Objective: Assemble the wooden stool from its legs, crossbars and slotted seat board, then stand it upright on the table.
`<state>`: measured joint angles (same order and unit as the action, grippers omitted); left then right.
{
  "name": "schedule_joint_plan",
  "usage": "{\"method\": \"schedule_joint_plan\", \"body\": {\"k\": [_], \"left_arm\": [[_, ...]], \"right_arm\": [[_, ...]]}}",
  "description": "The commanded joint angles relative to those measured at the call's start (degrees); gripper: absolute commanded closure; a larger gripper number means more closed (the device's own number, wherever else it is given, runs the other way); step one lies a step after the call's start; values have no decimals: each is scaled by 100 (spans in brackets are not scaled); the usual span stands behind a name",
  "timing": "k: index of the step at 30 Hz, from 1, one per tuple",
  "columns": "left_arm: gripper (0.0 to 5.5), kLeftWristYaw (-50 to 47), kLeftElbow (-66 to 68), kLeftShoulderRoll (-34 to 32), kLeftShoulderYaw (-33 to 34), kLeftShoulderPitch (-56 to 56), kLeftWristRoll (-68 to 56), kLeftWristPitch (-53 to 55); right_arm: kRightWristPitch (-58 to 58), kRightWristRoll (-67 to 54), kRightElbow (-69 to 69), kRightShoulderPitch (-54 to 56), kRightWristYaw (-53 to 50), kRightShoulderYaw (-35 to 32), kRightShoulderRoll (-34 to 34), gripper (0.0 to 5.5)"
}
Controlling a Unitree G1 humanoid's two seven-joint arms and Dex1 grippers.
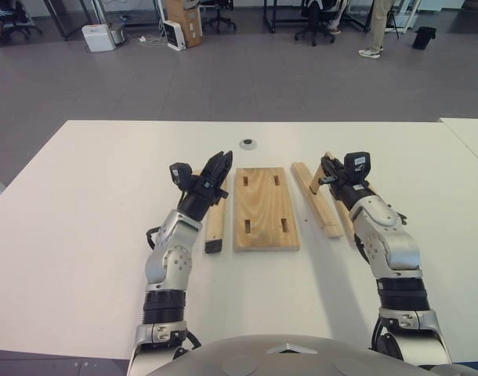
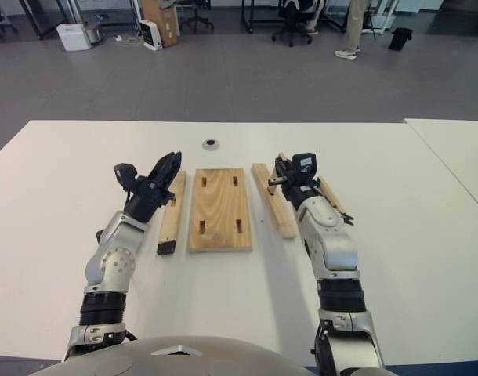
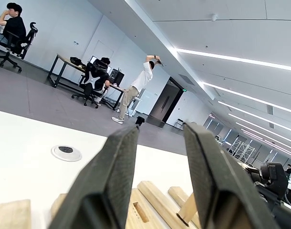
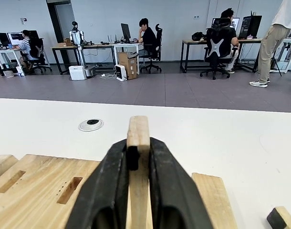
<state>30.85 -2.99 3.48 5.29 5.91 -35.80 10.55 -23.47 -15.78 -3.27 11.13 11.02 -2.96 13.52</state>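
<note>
Assembly stood barely started: slotted seat board [image 1: 266, 207] lay flat with slots empty, left gripper [image 1: 222, 160] spread apart over the leg [image 1: 215, 227] just left of it, right gripper [image 1: 325, 166] clamped on a wooden bar [image 4: 138, 129] just right of it.

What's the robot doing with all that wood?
The robot is starting to build a stool. The slotted seat board lies flat on the white table between its arms. Its right gripper is shut on a thin wooden bar just right of the board. Its left gripper is open over a wooden leg lying left of it. Nothing is joined to the board yet.
</note>
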Motion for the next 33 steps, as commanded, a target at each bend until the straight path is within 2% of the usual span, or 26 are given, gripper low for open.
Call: {"method": "schedule_joint_plan", "body": {"k": [1, 27, 29, 33], "left_arm": [[380, -161, -223, 105, -63, -214, 20, -60], [380, -158, -168, 169, -151, -248, 51, -160], [380, -151, -148, 176, -164, -247, 53, -186], [380, -162, -148, 172, -225, -277, 44, -238]], "right_arm": [[-1461, 69, 752, -751, 43, 254, 96, 508], [-1263, 230, 698, -804, 70, 484, 228, 508], [-1167, 281, 692, -788, 89, 513, 242, 458], [-1174, 408, 575, -805, 112, 520, 243, 393]]}}
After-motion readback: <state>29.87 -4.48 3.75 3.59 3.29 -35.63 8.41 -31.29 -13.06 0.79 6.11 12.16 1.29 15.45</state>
